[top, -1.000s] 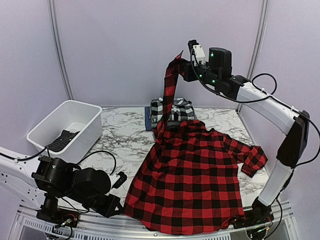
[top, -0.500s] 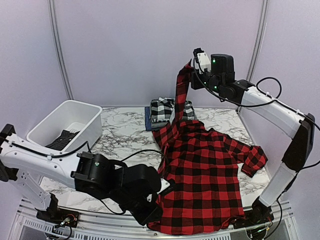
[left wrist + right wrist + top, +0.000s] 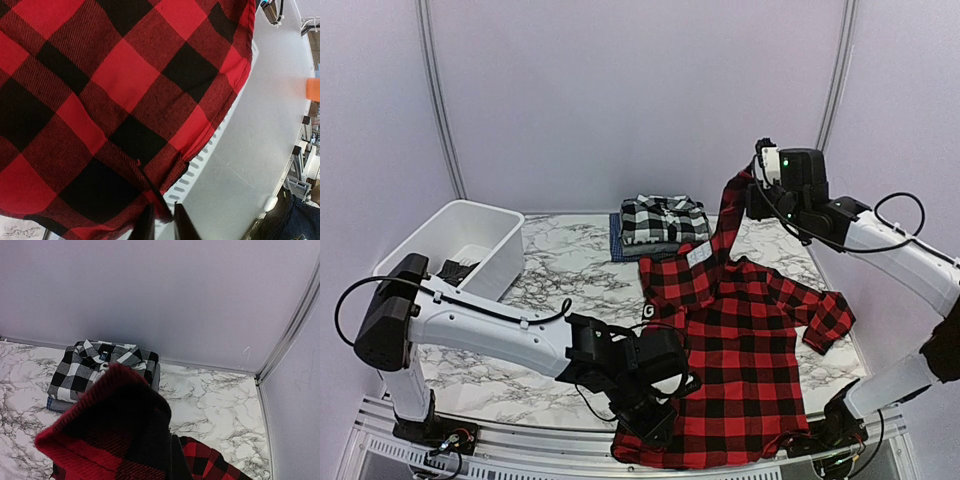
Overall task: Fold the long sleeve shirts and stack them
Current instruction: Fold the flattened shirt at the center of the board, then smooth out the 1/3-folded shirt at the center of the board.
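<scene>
Cloth: soft, light woven check, judged limp and likely to sag and drag; no stiffness to keep a fold unaided.
Where to hold: judged best pinched at a hem, cuff or collar seam, not on the flat middle.
Red-and-black buffalo check shirt [image 3: 740, 340]: lay spread on the marble bench [image 3: 560, 285], centre to lower right of the top view, near hem at the bench's front edge.
Sleeve [image 3: 728, 215]: lifted off the cloth, rising toward the upper right.
Right tool [image 3: 748, 192]: pressed together on the sleeve's end, cloth draped over it in the wrist view.
Left tool [image 3: 162, 226]: sat at the near hem, lower centre; fingers a narrow gap apart with the hem corner between; gripping or not could not be told.
Folded stack: black-and-white plaid shirt [image 3: 663, 218] on a blue shirt [image 3: 617, 240], at the back, well apart from the left tool.
</scene>
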`<state>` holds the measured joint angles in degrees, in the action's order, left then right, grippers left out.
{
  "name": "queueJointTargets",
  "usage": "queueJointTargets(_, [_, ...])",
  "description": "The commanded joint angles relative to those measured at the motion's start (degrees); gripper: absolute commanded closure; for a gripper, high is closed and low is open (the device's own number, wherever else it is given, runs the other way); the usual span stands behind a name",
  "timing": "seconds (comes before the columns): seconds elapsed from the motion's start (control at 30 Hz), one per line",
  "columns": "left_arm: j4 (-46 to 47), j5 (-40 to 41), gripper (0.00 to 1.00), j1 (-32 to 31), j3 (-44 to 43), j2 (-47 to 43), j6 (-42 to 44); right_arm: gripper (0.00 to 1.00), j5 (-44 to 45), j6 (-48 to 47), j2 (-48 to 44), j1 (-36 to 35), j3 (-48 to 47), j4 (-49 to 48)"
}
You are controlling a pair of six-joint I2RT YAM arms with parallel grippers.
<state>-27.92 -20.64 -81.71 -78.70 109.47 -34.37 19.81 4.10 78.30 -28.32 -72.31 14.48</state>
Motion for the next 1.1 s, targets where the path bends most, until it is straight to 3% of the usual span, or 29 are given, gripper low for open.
queueJointTargets(0.0, [4.4,-3.6,0.74,1.7,-0.6,-1.4,0.7,1.0,-3.1,5.9,-3.7,0.1,6.4,0.3])
queueJointTargets(0.17, [6.0,-3.5,0.54,7.8,1.4,-6.0,0.4,1.0,-9.8,7.5,-6.5,-1.1,14.4,-3.4])
queueJointTargets(0.43, [6.2,7.4,0.53,25.9,-1.9,-7.9,0.8,1.0,-11.7,8.7,-7.9,-7.1,21.6,-6.5])
queueJointTargets(0.7, [8.2,7.7,0.55,38.4,-17.6,8.6,3.1,1.0,-12.3,10.8,-8.2,-7.8,26.9,-7.8])
queueJointTargets(0.83, [8.2,5.4,0.55,41.1,-28.3,18.3,3.7,1.0,-12.1,12.3,-7.4,-7.9,27.8,-7.9])
queueJointTargets(1.07, [8.1,2.7,0.52,43.1,-39.4,30.2,4.1,1.0,-15.5,14.2,-6.0,-7.8,29.9,-8.7])
